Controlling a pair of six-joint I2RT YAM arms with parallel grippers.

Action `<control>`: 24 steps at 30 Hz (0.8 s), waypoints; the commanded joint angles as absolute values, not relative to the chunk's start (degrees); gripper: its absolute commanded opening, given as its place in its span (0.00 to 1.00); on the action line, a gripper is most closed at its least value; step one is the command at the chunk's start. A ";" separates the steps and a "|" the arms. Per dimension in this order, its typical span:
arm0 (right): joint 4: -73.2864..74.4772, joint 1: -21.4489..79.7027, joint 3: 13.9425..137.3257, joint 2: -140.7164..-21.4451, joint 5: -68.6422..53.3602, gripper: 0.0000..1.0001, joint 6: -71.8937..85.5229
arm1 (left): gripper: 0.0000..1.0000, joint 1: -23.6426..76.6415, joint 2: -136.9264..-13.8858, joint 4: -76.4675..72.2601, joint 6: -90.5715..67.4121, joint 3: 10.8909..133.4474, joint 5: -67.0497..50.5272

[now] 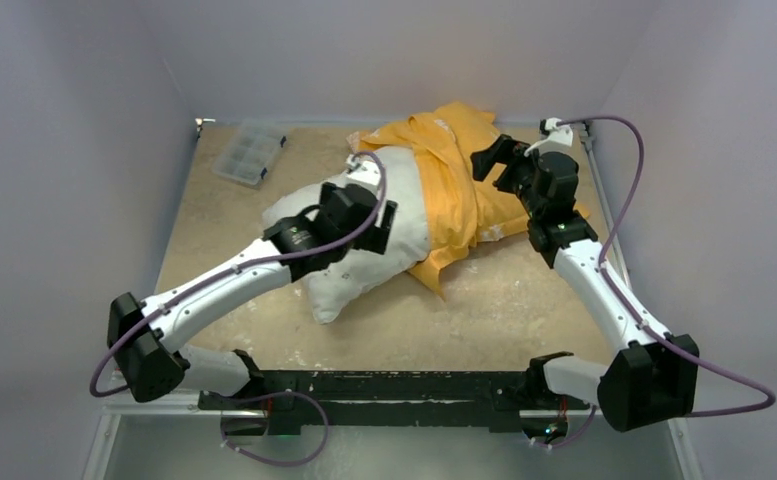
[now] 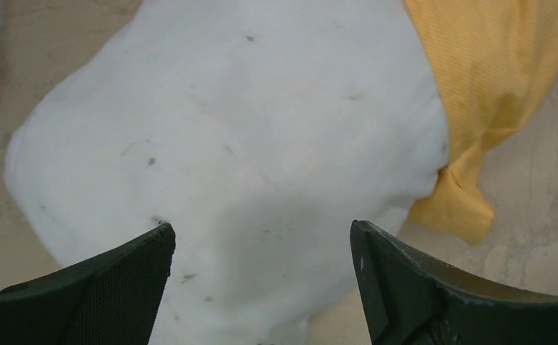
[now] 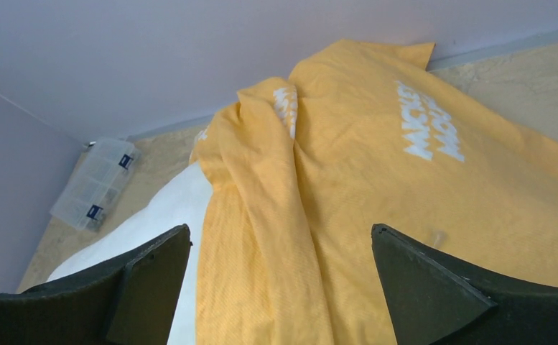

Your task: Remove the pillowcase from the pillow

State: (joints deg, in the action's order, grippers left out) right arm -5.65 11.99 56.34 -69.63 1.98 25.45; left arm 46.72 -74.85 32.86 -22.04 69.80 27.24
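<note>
Though half off the pillow (image 1: 364,270), pillowcase (image 1: 454,170) with "MEOW MEOW" print (image 3: 430,122); left end effector (image 2: 261,230), right end effector (image 3: 279,233) agape, empty.

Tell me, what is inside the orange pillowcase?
The white pillow: one end goes into the pillowcase, the other end lies bare. How deep it reaches inside cannot be seen; the cloth covers it.

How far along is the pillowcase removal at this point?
Partly done: most of the pillow lies bare, and the pillowcase is bunched over its far right end. In hand: nothing. The left gripper hovers open over the bare pillow, and the right gripper hovers open over the yellow cloth. Left to do: regrip and pull the pillowcase off the end that appears covered.
</note>
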 commanded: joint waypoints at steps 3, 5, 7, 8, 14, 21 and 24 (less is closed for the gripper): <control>-6.67 12.49 51.04 -64.49 3.19 0.99 26.82 | 0.94 59.87 -82.28 34.77 -17.95 76.19 35.10; -6.37 12.53 49.34 -62.53 2.97 0.99 27.48 | 0.95 63.22 -85.70 35.27 -16.51 77.65 37.79; -6.14 12.49 48.00 -61.18 2.87 0.99 28.16 | 0.96 65.50 -89.80 35.43 -15.35 78.40 39.84; -6.01 12.48 47.27 -60.65 3.09 0.99 28.63 | 0.96 66.16 -91.59 35.46 -15.10 78.55 40.62; -5.06 12.49 46.56 -60.43 1.17 0.99 31.24 | 0.99 66.53 -100.20 33.73 -14.66 77.72 45.93; -8.04 13.03 43.71 -61.53 -3.71 0.99 32.39 | 0.99 63.66 -104.86 32.08 -15.60 77.48 50.84; -9.37 13.65 42.30 -61.95 -5.14 0.99 33.30 | 0.97 62.35 -106.68 31.80 -15.39 77.26 51.64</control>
State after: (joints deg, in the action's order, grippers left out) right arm -5.80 12.80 43.90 -61.54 -1.69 31.55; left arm 64.60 -104.95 33.15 -15.55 76.99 47.53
